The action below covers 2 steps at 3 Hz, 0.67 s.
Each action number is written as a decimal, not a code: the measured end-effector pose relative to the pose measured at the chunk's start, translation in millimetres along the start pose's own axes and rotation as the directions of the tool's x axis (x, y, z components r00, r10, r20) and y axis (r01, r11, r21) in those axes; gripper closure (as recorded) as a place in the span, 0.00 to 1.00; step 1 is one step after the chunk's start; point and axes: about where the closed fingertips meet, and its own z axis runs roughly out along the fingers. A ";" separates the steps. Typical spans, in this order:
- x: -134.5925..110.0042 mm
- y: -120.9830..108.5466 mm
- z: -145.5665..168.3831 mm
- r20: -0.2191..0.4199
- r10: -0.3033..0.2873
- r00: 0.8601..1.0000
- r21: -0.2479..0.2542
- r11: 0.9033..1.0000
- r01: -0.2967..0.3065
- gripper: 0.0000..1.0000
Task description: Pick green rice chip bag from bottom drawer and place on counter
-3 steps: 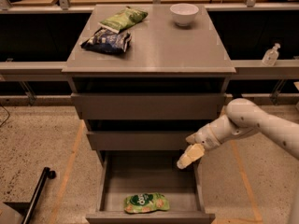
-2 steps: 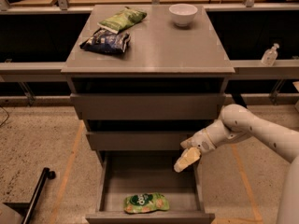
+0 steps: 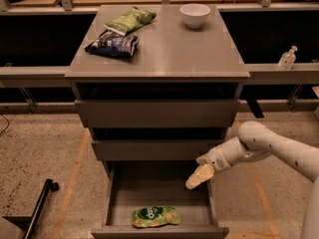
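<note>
Below the counter's [image 3: 169,54] front-right corner the gripper [image 3: 199,176], its jaws fully open, edges lower toward the untouched green rice chip bag [image 3: 155,216].

Three bags [image 3: 155,216] [image 3: 130,20] [image 3: 112,44] — one gripper [image 3: 199,176] over drawer [image 3: 159,231].

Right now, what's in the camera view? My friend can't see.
The end effector hangs over the right side of the open bottom drawer; the green chip bag lies at its front. The counter holds a pale bag, a blue bag and a bowl.
</note>
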 end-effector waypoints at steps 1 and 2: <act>23.9 -24.3 27.4 0.013 0.067 0.998 0.035 0.997 -0.068 0.00; 48.8 -53.8 55.4 0.035 0.156 0.987 0.059 0.986 -0.158 0.00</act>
